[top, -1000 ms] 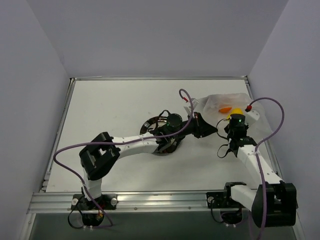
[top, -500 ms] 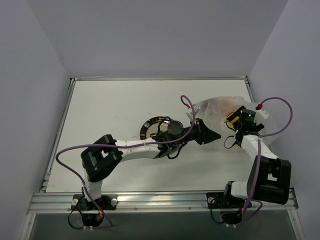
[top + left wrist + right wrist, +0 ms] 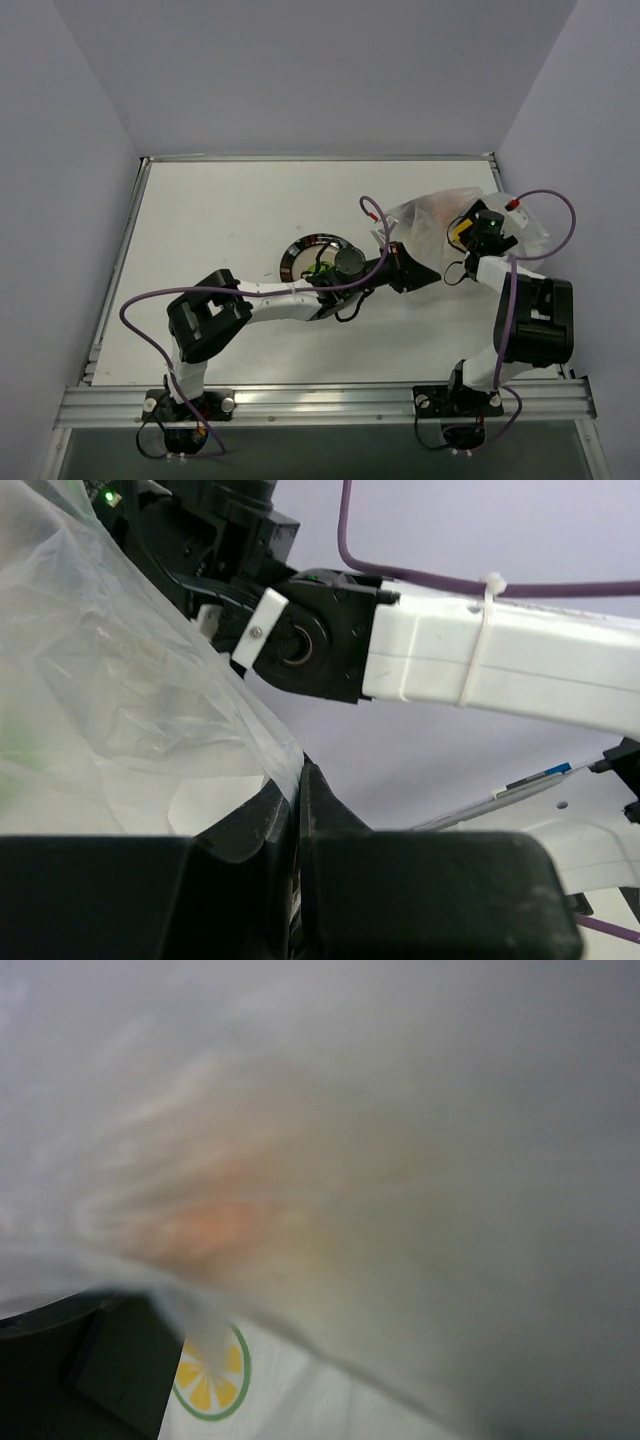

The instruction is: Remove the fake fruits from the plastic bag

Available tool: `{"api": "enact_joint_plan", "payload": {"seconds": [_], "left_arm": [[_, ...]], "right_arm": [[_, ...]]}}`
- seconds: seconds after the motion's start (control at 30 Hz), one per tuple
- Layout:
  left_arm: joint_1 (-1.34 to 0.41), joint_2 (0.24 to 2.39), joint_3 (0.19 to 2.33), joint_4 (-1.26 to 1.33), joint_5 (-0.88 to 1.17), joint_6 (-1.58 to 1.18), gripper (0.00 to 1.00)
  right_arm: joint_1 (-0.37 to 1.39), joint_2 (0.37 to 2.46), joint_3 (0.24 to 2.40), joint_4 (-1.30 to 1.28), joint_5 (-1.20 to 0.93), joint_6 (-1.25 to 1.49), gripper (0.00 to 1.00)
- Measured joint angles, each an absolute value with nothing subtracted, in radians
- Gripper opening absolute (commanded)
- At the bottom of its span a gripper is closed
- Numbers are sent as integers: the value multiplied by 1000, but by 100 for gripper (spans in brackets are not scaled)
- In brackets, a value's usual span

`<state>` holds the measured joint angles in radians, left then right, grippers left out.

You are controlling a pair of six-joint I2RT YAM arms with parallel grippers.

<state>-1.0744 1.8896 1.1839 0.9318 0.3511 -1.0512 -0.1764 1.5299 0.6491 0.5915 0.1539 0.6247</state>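
The plastic bag (image 3: 430,215) lies crumpled at the table's far right. My left gripper (image 3: 425,268) is shut on its near-left edge, and the left wrist view shows the film (image 3: 120,680) pinched between the closed jaws (image 3: 300,770). My right gripper (image 3: 470,228) is pushed into the bag from the right and stands open; one dark finger (image 3: 100,1360) shows at the frame's corner. An orange fruit (image 3: 205,1228) shows as a blur through the plastic (image 3: 400,1160), with a yellow fruit (image 3: 458,231) beside the gripper. A green fruit (image 3: 318,268) rests on the plate.
The round metal plate (image 3: 292,252) sits mid-table, partly under my left forearm. Purple cables (image 3: 545,195) loop above both arms. The right arm's white link (image 3: 520,665) crosses the left wrist view. A metal rail (image 3: 320,400) runs along the near edge and the right wall is close to the bag.
My right arm swung forward into the bag and its jaws opened. The left arm shifted slightly while still gripping the bag, uncovering the green fruit on the plate.
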Motion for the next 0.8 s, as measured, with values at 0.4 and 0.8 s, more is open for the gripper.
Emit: {"api": "enact_joint_plan", "payload": {"seconds": [0.4, 0.8], "left_arm": [[-1074, 1906, 1183, 949, 362, -1066, 2], [-1058, 1933, 1183, 951, 370, -1082, 2]], "right_arm": [[-176, 1738, 787, 576, 194, 657, 89], [-178, 1848, 917, 477, 191, 699, 58]]}}
